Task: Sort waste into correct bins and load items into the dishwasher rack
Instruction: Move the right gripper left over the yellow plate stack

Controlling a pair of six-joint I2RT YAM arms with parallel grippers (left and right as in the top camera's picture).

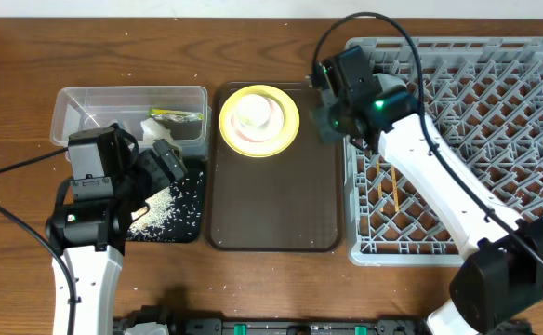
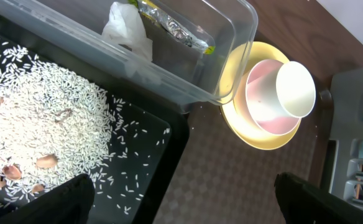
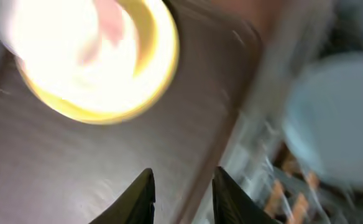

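Obs., standing at the table, largest thing first.

- Dishwasher rack point(image 1: 504, 84): far right. The light blue bowl point(image 3: 340, 118) sits in it. A thin wooden stick point(image 1: 394, 191) lies among the pegs, probably the chopsticks.
- Brown serving tray point(image 1: 271, 200): between the rack and the bins, bare except at its far end.
- Clear tub point(image 1: 86, 112): holds the tissue point(image 2: 127, 28) and the wrapper point(image 2: 175, 26).
- Black tray point(image 2: 141, 183): holds the rice point(image 2: 38, 124).
- Yellow plate point(image 1: 290, 130): at the far end of the serving tray.
- White cup point(image 2: 295, 89): standing upright on the plate, on a pale pinkish round piece I cannot identify.
- Right gripper point(image 3: 183, 180): over the serving tray's rack-side edge, near the plate. Its jaws are parted only narrowly and nothing sits between them. The wrist view is blurred.
- Left gripper point(image 2: 184, 190): spread wide and empty, above the black tray.

Judgement: the waste looks sorted, and the plate stack is what remains to load. The step in hand appears to be the right arm's reach for it.

To do it well:
1. Take the cup first. It stands loose and could topple if the plate were lifted under it.
2. Keep the jaws as they are while descending, since the present gap looks wide enough for the cup wall.
3. Pinch one side of the rim, not the whole mouth.
4. Set the cup mouth-down between pegs, clear of the bowl.
5. Keep the left arm parked.
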